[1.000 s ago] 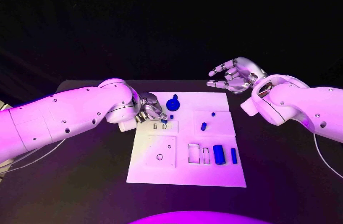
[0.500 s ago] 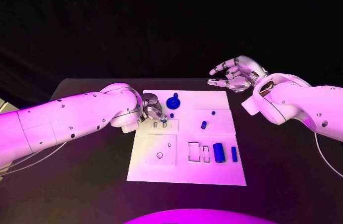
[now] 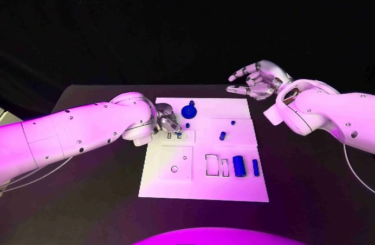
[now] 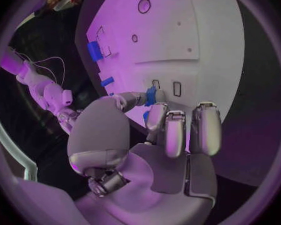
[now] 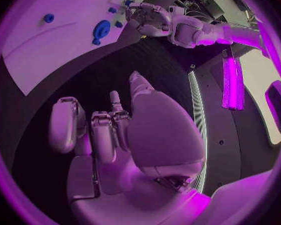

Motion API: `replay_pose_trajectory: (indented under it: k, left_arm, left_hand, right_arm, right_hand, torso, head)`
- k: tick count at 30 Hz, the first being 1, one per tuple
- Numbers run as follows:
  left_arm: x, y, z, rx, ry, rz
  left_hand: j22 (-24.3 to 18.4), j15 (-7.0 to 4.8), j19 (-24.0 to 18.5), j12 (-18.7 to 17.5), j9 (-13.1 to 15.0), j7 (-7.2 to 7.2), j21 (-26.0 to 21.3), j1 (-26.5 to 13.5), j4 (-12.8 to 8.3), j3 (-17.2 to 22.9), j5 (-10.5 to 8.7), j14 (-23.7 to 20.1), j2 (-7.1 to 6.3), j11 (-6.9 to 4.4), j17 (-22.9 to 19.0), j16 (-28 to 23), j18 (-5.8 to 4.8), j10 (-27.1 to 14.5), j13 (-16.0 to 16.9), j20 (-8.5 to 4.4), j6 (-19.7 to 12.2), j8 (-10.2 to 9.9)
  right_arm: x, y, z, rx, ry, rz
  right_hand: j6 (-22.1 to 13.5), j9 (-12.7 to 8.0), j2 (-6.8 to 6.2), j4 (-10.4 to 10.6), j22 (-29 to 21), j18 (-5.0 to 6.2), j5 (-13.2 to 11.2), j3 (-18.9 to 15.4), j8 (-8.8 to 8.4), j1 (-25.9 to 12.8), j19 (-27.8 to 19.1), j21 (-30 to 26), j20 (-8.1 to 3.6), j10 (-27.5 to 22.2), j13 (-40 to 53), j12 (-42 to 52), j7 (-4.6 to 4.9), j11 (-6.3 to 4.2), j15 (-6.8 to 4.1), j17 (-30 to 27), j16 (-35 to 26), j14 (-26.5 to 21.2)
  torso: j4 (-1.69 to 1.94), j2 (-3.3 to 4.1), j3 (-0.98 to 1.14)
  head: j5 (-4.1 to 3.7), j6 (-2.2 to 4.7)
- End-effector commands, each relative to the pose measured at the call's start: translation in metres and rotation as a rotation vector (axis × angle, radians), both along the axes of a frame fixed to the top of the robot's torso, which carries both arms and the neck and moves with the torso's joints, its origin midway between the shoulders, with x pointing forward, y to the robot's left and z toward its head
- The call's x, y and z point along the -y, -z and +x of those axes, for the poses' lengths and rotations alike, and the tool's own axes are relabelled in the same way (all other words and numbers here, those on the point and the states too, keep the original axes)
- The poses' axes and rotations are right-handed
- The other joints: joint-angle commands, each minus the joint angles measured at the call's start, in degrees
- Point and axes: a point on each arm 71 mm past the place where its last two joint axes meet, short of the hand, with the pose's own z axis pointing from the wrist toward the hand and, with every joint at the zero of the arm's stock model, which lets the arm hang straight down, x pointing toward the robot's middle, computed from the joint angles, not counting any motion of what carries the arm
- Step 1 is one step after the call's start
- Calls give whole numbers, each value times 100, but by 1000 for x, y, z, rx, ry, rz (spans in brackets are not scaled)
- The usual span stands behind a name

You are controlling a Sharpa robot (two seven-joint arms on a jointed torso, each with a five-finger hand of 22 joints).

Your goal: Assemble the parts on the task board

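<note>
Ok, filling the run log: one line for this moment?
left hand: pinching small blue part over task board slots | right hand: raised off board, holding nothing

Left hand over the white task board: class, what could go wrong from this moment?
1. The left hand pinches a small blue part only at its fingertips, just above the small rectangular slots in the white task board; it could slip or go in tilted.
2. The round blue knob stands close beside that hand, so a sideways move might knock it.
</note>
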Motion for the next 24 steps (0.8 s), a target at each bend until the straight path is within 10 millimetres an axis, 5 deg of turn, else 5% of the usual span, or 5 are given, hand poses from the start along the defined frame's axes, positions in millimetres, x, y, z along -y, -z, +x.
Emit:
replay_pose_trajectory:
  k: [1, 24]
  left_arm:
    - [1, 2, -2, -25, 22, 29]
    - [2, 9, -4, -42, 41, 71]
  left_hand:
    - [47, -33, 42, 20, 79, -198, 30, -63, -1098, 1062, 19, 561, 8, 3, 1361, -10, -58, 46, -9, -13, 225, 19]
    - [57, -36, 48, 19, 85, -199, 34, -70, -1098, 1062, 30, 566, 6, 1, 1377, -2, -60, 46, -14, -16, 227, 21]
  right_arm:
    - [-2, 0, -1, 6, -19, -8]
    - [-2, 1, -1, 2, -23, -9]
  right_hand:
    - [-41, 6, -14, -14, 276, 29, 23, -3, 22, 42, -5, -13, -10, 83, 979, -40, 9, 25, 19, 1054, -19, 482]
    - [-48, 5, -18, -4, 277, 28, 25, -6, 26, 39, -3, -15, -10, 81, 977, -42, 9, 26, 19, 1051, -21, 481]
  torso:
    - [0, 1, -2]
    - [-1, 0, 0]
  head:
    - [-1, -10]
    - [5, -38]
